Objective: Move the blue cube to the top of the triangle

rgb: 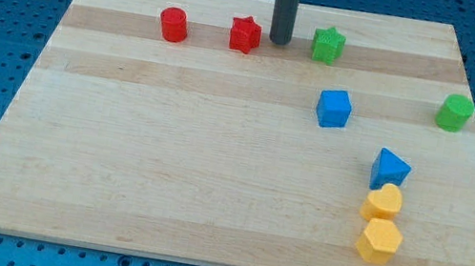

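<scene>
My tip rests on the counter at the far edge, between the red star on its left and the green star on its right, close to both. There are no fingers on this rod; nothing is held. Blue cube sits nearer and right of the tip, apart from it. Blue triangle lies nearer and right of the cube, touching the yellow block; a yellow hexagon is just nearer. Red cylinder far left; green cylinder far right.
</scene>
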